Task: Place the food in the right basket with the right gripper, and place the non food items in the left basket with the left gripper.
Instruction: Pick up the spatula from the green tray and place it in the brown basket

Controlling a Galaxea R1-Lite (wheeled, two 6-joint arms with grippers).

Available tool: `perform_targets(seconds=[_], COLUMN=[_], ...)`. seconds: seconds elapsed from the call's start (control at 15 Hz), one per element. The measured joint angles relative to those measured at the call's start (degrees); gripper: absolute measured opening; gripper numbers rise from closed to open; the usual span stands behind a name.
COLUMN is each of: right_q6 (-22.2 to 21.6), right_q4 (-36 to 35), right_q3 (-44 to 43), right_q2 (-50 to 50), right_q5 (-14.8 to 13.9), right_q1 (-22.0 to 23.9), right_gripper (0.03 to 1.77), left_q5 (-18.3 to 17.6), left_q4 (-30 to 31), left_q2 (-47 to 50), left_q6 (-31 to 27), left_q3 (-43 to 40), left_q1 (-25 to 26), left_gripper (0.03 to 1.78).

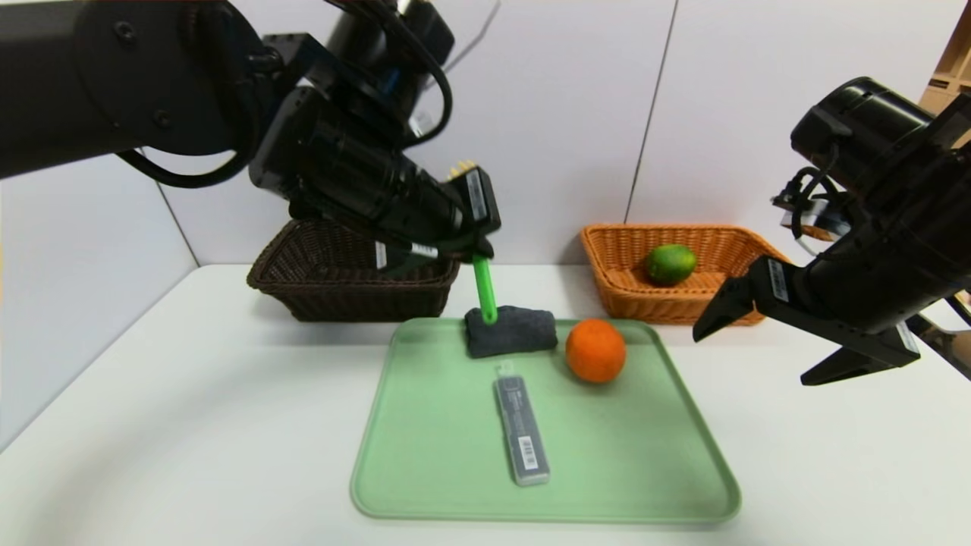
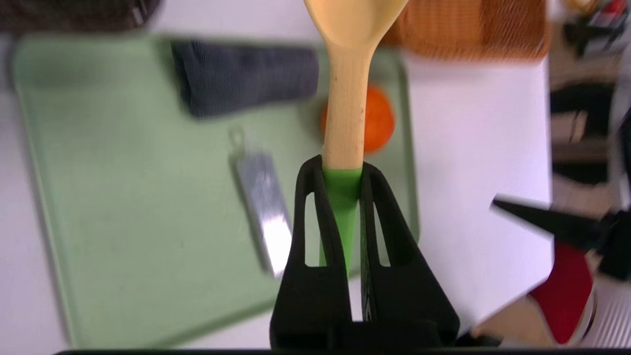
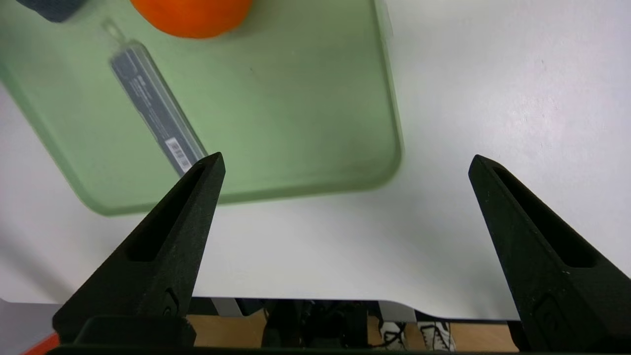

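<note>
Jaws of the left gripper (image 2: 343, 170) are clenched on the fork-spoon (image 2: 346, 108), pinching it at the join where the green handle meets the yellow stem. From the left wrist camera the yellow bowl end juts out past the fingertips (image 2: 309, 170), and the green handle runs back between the two fingers. Seen from the head camera, this gripper sits in the upper middle of the frame, with the green handle (image 1: 484, 288) hanging down from it so that its lower end appears in front of the rolled dark grey towel (image 1: 510, 331); whether it touches the towel cannot be told.

Jaws of the right gripper (image 3: 345, 165) are spread wide and hold nothing. In the right wrist view they hang over bare white tabletop (image 3: 493, 98), just beside the corner of the pale green tray (image 3: 296, 123). The head view places this gripper (image 1: 751, 349) at the right edge of the frame, near the front of the orange-tan basket (image 1: 607, 262).

On the tray, the towel lies at the far edge, the orange (image 1: 595, 349) just right of it, and the long grey barcoded case (image 1: 521, 430) lies lengthwise in the middle. A green citrus fruit (image 1: 670, 264) already rests inside the orange-tan basket. At upper left of centre stands the dark brown basket (image 1: 334, 292), partly behind the left arm.
</note>
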State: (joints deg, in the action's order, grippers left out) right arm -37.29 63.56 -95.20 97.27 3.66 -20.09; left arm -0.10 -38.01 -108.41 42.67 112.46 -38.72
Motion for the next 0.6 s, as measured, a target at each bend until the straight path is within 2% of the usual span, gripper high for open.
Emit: perform_targets(seconds=[0.2, 0.4, 0.47, 0.6], right_q6=[0.4, 0.8, 0.9, 1.0], right_q4=[-3.0, -6.4, -7.3, -7.4], right_q3=[0.0, 0.0, 0.0, 0.0], right_q2=[-0.1, -0.4, -0.4, -0.4], right_q5=[-0.1, -0.4, -0.5, -0.5], right_q1=[0.0, 0.0, 0.0, 0.0], right_gripper=[1.71, 1.71, 1.71, 1.71], left_q5=[11.9, 22.6, 24.9, 25.6], left_q4=[12.5, 15.6, 15.7, 14.9], left_q2=[-0.5, -4.4, -6.0, -8.4], left_q6=[0.2, -4.8, -6.1, -7.1], left_q3=[0.0, -0.2, -0.2, -0.2], left_q1=[7.1, 15.6, 18.1, 20.6], left_gripper=[0.12, 0.12, 0.12, 0.12])
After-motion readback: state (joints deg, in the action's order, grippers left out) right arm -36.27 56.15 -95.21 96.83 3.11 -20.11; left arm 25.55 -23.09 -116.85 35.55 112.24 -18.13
